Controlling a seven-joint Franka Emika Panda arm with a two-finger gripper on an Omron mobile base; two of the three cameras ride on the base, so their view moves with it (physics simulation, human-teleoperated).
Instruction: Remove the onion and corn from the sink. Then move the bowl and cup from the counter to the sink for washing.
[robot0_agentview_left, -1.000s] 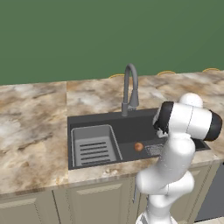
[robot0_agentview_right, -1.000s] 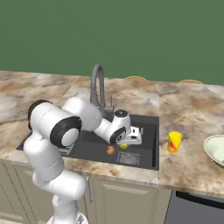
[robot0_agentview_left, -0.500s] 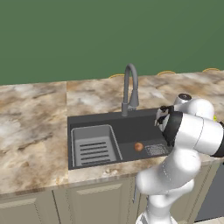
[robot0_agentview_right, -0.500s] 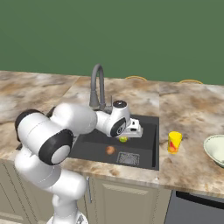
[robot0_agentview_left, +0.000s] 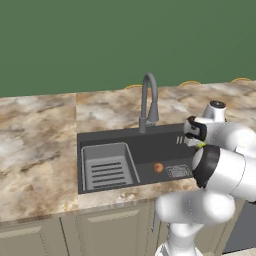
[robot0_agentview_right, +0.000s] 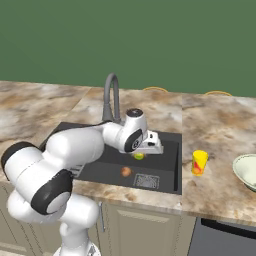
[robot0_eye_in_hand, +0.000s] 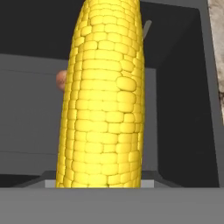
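Marbled counter backed by green wall. Corn clamped in gripper above sink. Onion seen at 7 o'clock; cup at 3 o'clock.

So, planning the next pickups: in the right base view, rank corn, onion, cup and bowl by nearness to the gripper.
1. Corn, at the gripper, over the sink.
2. Onion, on the sink floor just below.
3. Cup, on the counter to the right.
4. Bowl, at the far right edge.
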